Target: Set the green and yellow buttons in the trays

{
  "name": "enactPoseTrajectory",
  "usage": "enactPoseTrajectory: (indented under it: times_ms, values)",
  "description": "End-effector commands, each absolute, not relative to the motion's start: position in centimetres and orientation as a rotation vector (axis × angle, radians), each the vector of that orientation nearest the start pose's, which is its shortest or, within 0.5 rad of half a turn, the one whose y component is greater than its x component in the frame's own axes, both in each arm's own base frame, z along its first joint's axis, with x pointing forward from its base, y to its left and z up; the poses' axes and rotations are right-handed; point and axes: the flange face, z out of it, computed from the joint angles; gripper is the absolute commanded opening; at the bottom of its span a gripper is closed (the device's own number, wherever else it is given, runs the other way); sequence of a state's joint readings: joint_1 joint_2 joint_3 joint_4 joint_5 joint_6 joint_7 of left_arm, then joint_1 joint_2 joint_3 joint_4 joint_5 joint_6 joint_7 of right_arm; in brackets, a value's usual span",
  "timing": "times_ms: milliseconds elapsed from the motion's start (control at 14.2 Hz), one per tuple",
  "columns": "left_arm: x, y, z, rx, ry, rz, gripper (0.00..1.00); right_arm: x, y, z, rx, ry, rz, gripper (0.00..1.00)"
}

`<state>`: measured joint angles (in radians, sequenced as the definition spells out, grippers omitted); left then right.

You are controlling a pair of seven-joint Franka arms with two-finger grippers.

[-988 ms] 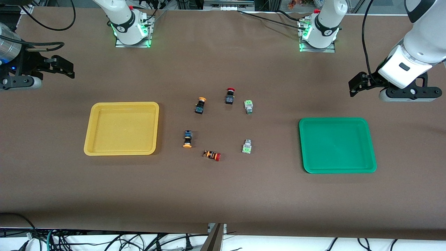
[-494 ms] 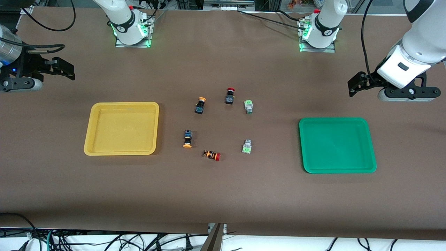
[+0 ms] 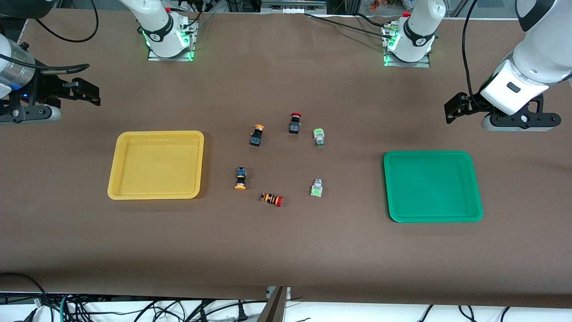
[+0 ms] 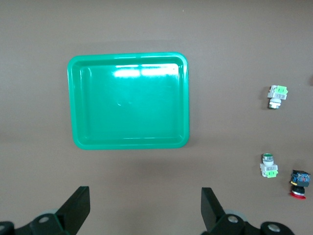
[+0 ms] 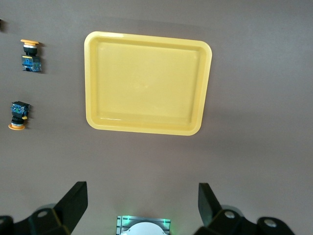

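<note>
**Buttons all loose, both grippers empty**

Left gripper [image 3: 451,109]: jaws wide, nothing held, up over bare table by green tray [image 3: 432,186]. Right gripper [image 3: 87,91]: same, wide and empty, over table by yellow tray [image 3: 156,164].

Green buttons [image 3: 318,136] and [image 3: 316,188] lie on their sides mid-table, well apart from left gripper, past its tray. Yellow buttons [image 3: 257,134], [image 3: 240,178] likewise from right gripper.

Handling, prob.: light, stiff plastic; round caps may roll. Pinch across the body, not the cap.

Room: plenty. Red buttons [image 3: 294,122], [image 3: 272,199] sit near targets; tray rims are low.
</note>
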<state>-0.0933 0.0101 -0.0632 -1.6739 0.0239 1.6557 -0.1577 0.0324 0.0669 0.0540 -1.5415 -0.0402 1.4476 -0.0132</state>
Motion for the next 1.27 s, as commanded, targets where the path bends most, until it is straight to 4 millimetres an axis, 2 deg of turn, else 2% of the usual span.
enactPoseTrajectory:
  times_ms: [0, 71, 212, 282, 353, 424, 494, 565, 706, 847, 988, 1129, 1200]
  values:
    - [55.4, -9.3, 57.0, -3.128, 0.022, 0.089, 1.00, 56.6, 4.2, 58.5, -3.166, -0.168, 0.271, 1.00]
    - [55.9, -9.7, 55.6, -3.127, 0.041, 0.128, 1.00, 56.8, 4.1, 58.1, -3.170, -0.178, 0.276, 1.00]
    - [57.0, -11.3, 51.7, -3.114, 0.094, 0.240, 1.00, 58.2, 4.8, 55.3, -3.161, -0.201, 0.334, 1.00]
    - [57.5, -12.2, 49.8, -3.112, 0.115, 0.278, 1.00, 58.5, 5.0, 54.8, -3.156, -0.192, 0.336, 1.00]
    - [58.5, -13.2, 47.6, -3.114, 0.135, 0.302, 1.00, 59.0, 6.9, 53.1, -3.149, -0.226, 0.369, 1.00]
    - [60.1, -14.5, 46.8, -3.136, 0.154, 0.260, 1.00, 59.7, 9.0, 51.3, -3.143, -0.239, 0.373, 1.00]
    - [61.6, -15.8, 44.6, -3.150, 0.172, 0.272, 1.00, 60.6, 11.0, 49.7, -3.144, -0.159, 0.334, 1.00]
    - [62.9, -16.9, 43.3, -3.169, 0.188, 0.249, 1.00, 61.3, 13.4, 47.4, -3.153, -0.059, 0.327, 1.00]
    - [64.7, -18.6, 40.7, -3.198, 0.212, 0.156, 1.00, 62.4, 18.5, 41.7, -3.166, -0.023, 0.325, 1.00]
    - [65.5, -21.1, 37.6, -3.218, 0.256, 0.074, 1.00, 62.9, 22.7, 36.5, -3.174, 0.045, 0.300, 1.00]
    - [65.6, -25.0, 35.1, -3.232, 0.335, -0.019, 1.00, 62.8, 26.8, 31.6, -3.170, 0.079, 0.249, 1.00]
    - [66.0, -27.7, 31.8, -3.244, 0.385, -0.115, 1.00, 62.3, 30.4, 27.9, -3.162, 0.138, 0.195, 1.00]
    - [66.3, -28.1, 30.0, -3.252, 0.390, -0.153, 1.00, 61.9, 31.7, 26.5, -3.158, 0.162, 0.177, 1.00]
